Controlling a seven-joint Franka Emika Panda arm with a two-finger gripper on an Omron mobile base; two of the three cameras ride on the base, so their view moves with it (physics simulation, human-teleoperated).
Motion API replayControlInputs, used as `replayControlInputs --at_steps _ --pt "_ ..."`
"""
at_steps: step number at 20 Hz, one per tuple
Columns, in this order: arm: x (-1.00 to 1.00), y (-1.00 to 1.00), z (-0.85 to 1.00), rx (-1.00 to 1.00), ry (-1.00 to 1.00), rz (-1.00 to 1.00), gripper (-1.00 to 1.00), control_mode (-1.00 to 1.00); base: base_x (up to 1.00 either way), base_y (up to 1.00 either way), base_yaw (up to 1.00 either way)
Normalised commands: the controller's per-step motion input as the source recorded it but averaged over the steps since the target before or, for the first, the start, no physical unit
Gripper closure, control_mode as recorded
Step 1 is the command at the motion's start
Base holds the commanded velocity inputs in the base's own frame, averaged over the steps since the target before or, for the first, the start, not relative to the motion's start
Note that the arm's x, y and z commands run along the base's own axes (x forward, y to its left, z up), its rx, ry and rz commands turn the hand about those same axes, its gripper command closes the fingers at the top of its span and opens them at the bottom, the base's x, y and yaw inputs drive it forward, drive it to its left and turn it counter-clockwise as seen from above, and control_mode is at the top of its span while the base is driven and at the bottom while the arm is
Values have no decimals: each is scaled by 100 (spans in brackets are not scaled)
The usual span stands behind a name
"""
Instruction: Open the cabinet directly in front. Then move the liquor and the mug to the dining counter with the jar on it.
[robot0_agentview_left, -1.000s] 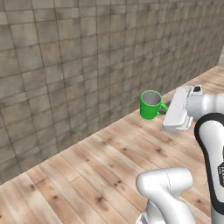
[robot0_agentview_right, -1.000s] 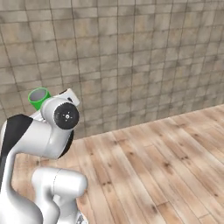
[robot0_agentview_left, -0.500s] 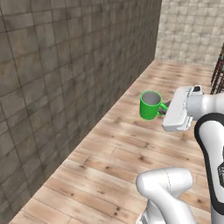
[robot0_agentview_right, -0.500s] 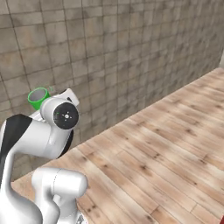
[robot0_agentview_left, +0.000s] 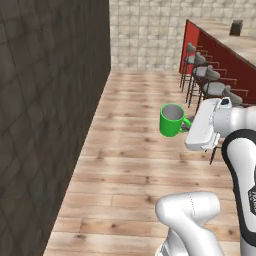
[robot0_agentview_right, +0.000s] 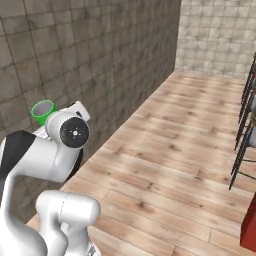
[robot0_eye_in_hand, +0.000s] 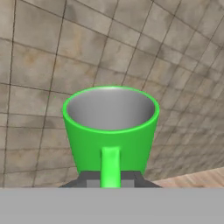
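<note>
mug sits upright in tool (handle clamped).

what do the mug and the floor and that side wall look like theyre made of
Mug: glossy bright green outside, matte grey inside, probably glazed ceramic or plastic; the even colour leaves it open. It is held by its handle in the shut claw.
Floor: light wood planks, with visible grain and board seams, satin finish.
Side wall: grey-brown stone tiles, matte, mottled, with grout lines.
</note>
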Motion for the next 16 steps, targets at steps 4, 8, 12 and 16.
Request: replayControlInputs --at_steps 4,8,12,16 --pt "0 0 0 0 0 0 100 100 100 86 -51" --pt "0 0 0 0 0 0 100 100 100 95 -48" --pt "0 0 0 0 0 0 100 100 100 56 -40" --pt "0 0 0 0 0 0 100 100 100 42 -29"
